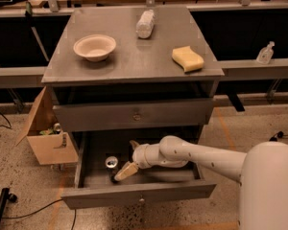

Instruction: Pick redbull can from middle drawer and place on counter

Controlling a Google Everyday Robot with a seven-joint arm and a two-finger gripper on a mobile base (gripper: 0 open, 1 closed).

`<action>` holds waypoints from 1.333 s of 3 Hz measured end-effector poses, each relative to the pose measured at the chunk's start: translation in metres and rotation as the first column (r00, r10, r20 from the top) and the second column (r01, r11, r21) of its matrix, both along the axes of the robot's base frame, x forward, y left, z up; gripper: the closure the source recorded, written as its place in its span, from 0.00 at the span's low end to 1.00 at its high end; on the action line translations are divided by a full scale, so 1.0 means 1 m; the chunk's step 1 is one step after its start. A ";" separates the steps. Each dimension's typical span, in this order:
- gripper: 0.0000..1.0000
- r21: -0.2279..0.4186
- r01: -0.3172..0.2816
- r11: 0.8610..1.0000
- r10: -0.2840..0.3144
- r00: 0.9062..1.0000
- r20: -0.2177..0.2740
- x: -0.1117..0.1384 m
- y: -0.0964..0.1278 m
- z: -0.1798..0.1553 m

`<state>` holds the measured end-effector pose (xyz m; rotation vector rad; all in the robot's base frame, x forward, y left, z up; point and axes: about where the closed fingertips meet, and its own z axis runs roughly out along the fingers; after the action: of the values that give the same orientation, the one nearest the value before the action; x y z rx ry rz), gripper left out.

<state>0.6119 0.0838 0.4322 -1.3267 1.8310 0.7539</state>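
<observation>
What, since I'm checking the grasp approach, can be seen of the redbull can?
The redbull can is small and slim, with a shiny silver round top and a dark body, metal by its look. It stands upright on the floor of the open middle drawer, toward its left front. The gripper is inside the drawer just right of it, open; its lower finger reaches the can's foot, though contact cannot be told.
</observation>
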 end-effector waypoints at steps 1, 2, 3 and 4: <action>0.00 0.043 -0.009 0.999 0.008 1.000 0.005 0.007 0.022 -0.004; 0.14 0.081 -0.042 0.996 0.043 0.999 -0.014 0.002 0.044 -0.010; 0.38 0.113 -0.080 0.990 0.083 0.996 -0.027 -0.006 0.059 -0.011; 0.61 0.128 -0.101 0.987 0.106 0.994 -0.034 -0.011 0.064 -0.010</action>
<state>0.6012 0.1480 0.4219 -1.3403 1.7255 0.9423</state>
